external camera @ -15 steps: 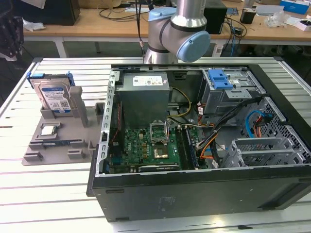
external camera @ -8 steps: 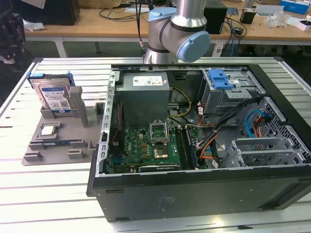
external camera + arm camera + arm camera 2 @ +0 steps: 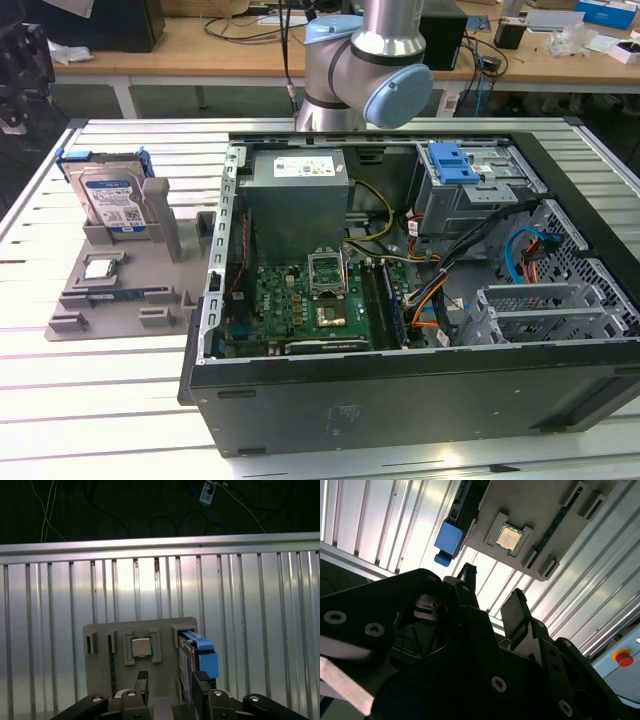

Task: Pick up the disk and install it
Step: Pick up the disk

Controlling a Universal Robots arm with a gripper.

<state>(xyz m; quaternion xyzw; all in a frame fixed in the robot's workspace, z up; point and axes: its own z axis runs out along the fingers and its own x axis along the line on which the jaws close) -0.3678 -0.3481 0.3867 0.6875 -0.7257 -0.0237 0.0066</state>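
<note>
Gripper (image 3: 171, 680) was open, fingers apart and empty, well clear of the disk (image 3: 112, 200). Disk stood on edge in the grey holder (image 3: 70, 303), to the exterior view's left of the case (image 3: 400, 385).

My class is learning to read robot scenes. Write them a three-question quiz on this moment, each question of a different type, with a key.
1. True or false: the disk is already installed in the computer case.
2. Multiple choice: the gripper is A) shut on the disk, B) open and holding nothing, C) shut on a cable.
3. Short answer: which small square part lies flat on the grey holder, near the upright disk?

Key: 1. False; it stands in the holder outside the case. 2. B. 3. The chip.
</note>
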